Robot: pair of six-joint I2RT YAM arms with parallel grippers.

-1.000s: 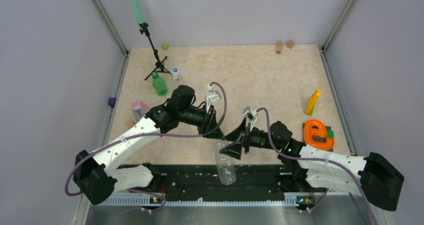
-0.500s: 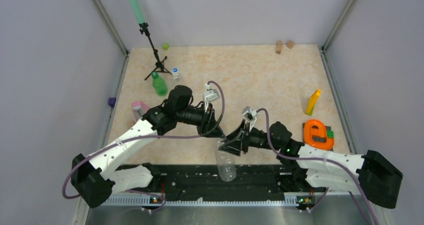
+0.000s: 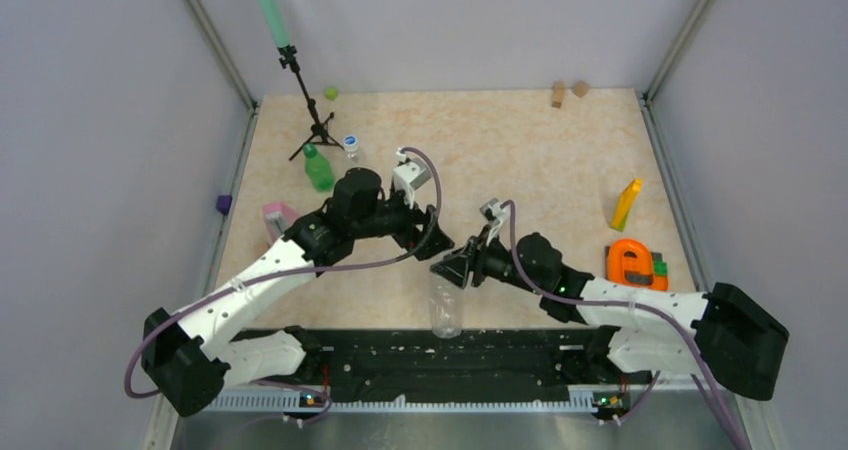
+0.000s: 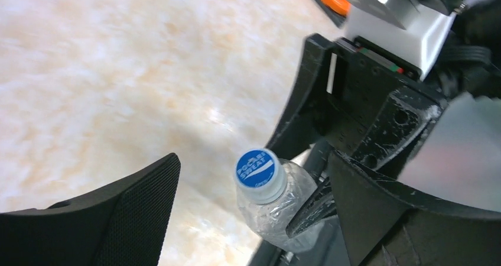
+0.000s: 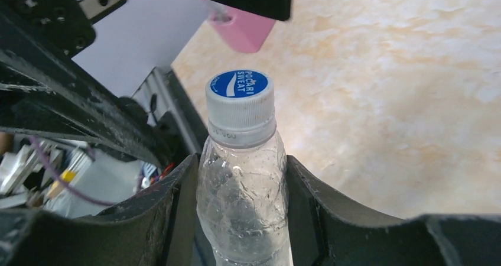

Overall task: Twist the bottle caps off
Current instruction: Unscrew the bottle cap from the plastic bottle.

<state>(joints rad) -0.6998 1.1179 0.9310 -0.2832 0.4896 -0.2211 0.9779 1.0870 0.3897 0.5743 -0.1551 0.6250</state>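
Observation:
A clear bottle (image 5: 243, 204) is in the air near the table's front edge, and my right gripper (image 5: 242, 171) is shut on its shoulder, just under the neck. Its blue-topped bottle cap (image 5: 240, 93) sits on the neck. In the left wrist view that cap (image 4: 257, 169) lies between the fingers (image 4: 127, 216) of my left gripper (image 4: 254, 159), which is open and not touching it. From above, the left gripper (image 3: 428, 238) is just behind the right gripper (image 3: 453, 267) and the held bottle (image 3: 445, 312). A green bottle (image 3: 319, 170) and a second clear bottle (image 3: 351, 147) stand capped at the back left.
A tripod (image 3: 311, 120) stands beside the back-left bottles, with a lime-green lump (image 3: 330, 93) behind it. A pink block (image 3: 278, 214) lies left of my left arm. A yellow block (image 3: 626, 204) and an orange object (image 3: 636, 267) are at the right; two wooden blocks (image 3: 558, 94) are at the back.
My right gripper has closed on the clear bottle and shifted it slightly back. My left gripper has opened and pulled back a little from the cap.

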